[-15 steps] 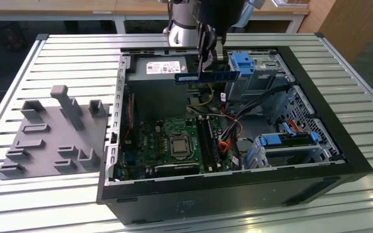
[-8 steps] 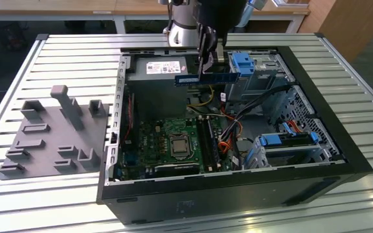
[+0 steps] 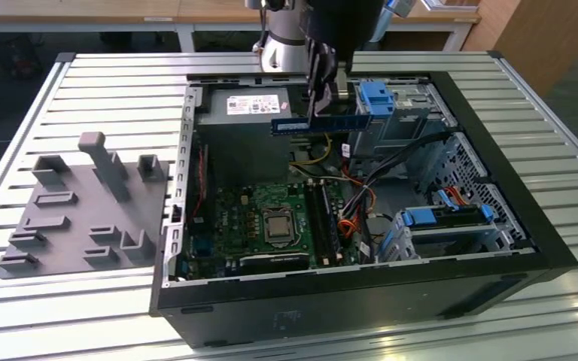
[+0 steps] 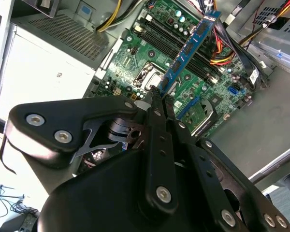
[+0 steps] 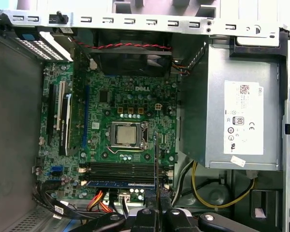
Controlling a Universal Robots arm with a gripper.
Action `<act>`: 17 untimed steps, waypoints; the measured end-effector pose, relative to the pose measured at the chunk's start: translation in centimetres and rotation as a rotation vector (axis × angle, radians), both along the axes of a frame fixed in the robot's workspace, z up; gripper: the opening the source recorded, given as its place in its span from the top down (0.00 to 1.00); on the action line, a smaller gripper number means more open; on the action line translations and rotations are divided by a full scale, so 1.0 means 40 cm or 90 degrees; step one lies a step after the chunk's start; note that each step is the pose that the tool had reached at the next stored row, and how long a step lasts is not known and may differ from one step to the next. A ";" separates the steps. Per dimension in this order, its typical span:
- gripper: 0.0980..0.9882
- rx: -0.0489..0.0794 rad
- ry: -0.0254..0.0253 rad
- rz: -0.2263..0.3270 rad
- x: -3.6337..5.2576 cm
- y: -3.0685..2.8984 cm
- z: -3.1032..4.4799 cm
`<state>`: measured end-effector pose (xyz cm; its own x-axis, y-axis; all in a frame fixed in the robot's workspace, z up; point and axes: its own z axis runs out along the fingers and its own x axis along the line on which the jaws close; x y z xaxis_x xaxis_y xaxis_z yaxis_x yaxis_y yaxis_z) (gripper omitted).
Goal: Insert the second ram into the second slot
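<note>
The hand (image 3: 320, 111) is clamped on the second ram (image 3: 348, 120), pinching its upper edge near mid-length. Strip and hand hang well above the open case (image 3: 515, 203). Directly beneath, the motherboard's (image 5: 125, 101) memory slots (image 5: 120, 168) lie unobstructed, with cables (image 5: 99, 200) just beside them.

You've got that grey fixture block (image 3: 78, 218) on the slatted table (image 3: 118, 90), on the exterior view's left of the case (image 3: 369, 301).

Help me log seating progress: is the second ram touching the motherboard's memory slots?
Apart. In the exterior view the second ram, clamped in the gripper, hangs high above the memory slots with clear space between.
</note>
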<state>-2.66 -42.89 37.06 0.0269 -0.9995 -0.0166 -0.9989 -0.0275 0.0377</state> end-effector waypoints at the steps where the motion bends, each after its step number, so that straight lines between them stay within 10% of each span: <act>1: 0.96 0.000 0.0000 0.000 0.000 -0.001 0.000; 17: 0.96 0.000 0.0000 0.000 0.000 -0.016 0.000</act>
<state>-2.66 -43.55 37.06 0.0268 -0.9995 -0.0164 -0.9989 -0.0274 0.0377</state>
